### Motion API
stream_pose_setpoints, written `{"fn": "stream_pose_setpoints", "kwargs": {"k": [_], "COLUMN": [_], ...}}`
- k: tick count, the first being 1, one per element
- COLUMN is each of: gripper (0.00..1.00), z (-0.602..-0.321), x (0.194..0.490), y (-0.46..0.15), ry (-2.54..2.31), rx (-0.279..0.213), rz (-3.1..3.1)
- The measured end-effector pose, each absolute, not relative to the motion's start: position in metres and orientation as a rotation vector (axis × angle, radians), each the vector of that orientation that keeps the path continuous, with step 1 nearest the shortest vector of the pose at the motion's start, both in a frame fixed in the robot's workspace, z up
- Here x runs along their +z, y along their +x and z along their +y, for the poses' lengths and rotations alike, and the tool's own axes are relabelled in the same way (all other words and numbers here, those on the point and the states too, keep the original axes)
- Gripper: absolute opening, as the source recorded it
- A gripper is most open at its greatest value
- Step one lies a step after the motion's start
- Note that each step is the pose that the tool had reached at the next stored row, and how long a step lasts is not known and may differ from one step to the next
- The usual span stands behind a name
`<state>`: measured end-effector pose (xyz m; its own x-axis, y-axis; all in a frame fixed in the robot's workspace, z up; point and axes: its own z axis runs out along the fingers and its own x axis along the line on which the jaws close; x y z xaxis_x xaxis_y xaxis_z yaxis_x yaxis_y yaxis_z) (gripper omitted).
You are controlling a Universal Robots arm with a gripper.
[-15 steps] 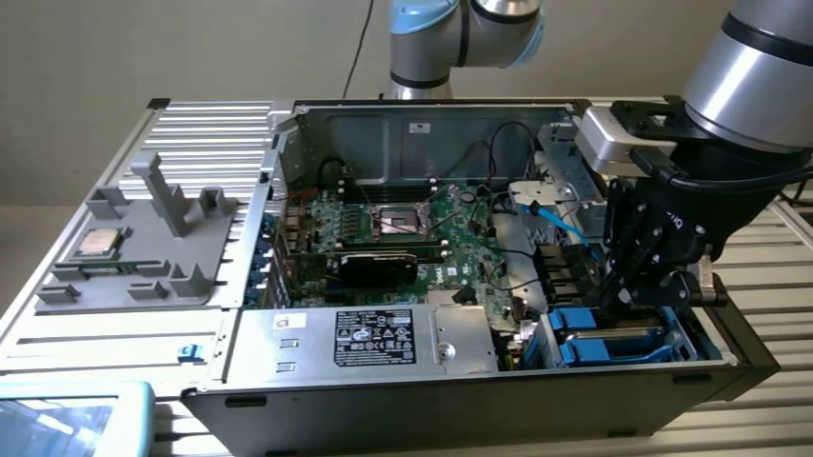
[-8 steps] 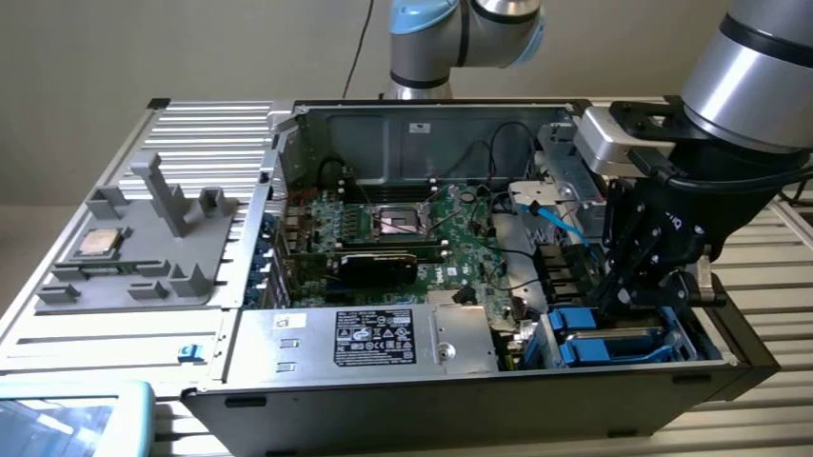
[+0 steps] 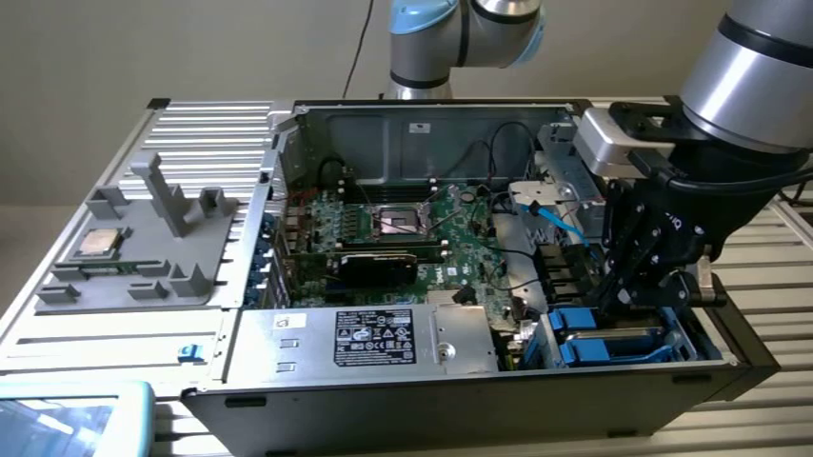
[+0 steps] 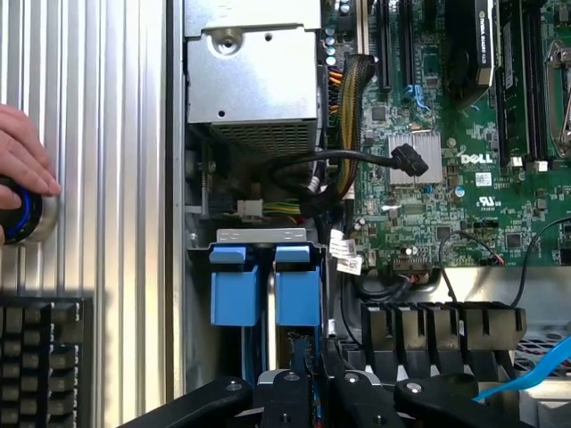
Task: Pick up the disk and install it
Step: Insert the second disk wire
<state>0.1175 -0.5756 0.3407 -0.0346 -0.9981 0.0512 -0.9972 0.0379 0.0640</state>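
- Desk (image 3: 76, 314): ribbed metal surface carrying the open computer case (image 3: 420, 119); a grey parts holder (image 3: 152, 238) with a small square CPU chip (image 3: 99, 243) lies at the exterior view's left.
- Motherboard (image 3: 420, 238): green board on the case floor, with a silver power supply box (image 3: 368, 338) bearing a black label at the near edge.
- Drive bay (image 3: 623, 338): near corner of the case at the exterior view's right; blue carrier frames stand in it side by side.
- Disk (image 4: 264, 285): seated upright in the bay in its blue carrier, directly beneath the arm.
- Gripper (image 4: 312, 379): lowered onto the bay, nearly closed; its black fingers (image 4: 290, 388) sit at the carrier's edge, apparently clenched on the disk.
- Step in hand, as a judgement: the insertion stage, with the disk largely down in its slot; finishing calls for a straight push until the carrier latches.
- A person's hand (image 4: 22, 174) rests on a blue-ringed button (image 4: 20, 214) beside a keyboard (image 4: 45, 357).
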Motion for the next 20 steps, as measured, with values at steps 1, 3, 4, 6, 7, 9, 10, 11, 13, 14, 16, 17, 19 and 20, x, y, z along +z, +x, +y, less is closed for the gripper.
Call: {"fn": "stream_pose_setpoints", "kwargs": {"k": [1, 3, 4, 6, 7, 9, 10, 11, 13, 14, 16, 17, 19, 20], "gripper": [0.16, 0.16, 0.16, 0.16, 0.16, 0.16, 0.16, 0.16, 0.16, 0.16, 0.16, 0.16, 0.16, 0.16], "z": [-0.5756, -0.5755, -0.5755, -0.5755, -0.5756, -0.5755, -0.5757, -0.5760, -0.5764, -0.5768, -0.5772, -0.5774, -0.5774, -0.5774], "x": [0.3407, 0.3408, 0.3413, 0.3423, 0.3428, 0.3429, 0.3430, 0.3431, 0.3432, 0.3431, 0.3431, 0.3430, 0.3428, 0.3427], "y": [0.1172, 0.1170, 0.1169, 0.1168, 0.1167, 0.1165, 0.1164, 0.1164, 0.1161, 0.1160, 0.1159, 0.1159, 0.1158, 0.1158], "ry": [2.125, 2.129, 2.131, 2.135, 2.136, 2.138, 2.140, 2.141, 2.142, 2.144, 2.145, 2.145, 2.147, 2.147], "rx": [-0.015, -0.013, -0.011, -0.009, -0.008, -0.007, -0.007, -0.007, -0.007, -0.008, -0.008, -0.009, -0.009, -0.009], "rz": [-2.202, -2.201, -2.201, -2.201, -2.201, -2.200, -2.200, -2.199, -2.199, -2.198, -2.198, -2.197, -2.196, -2.196]}}
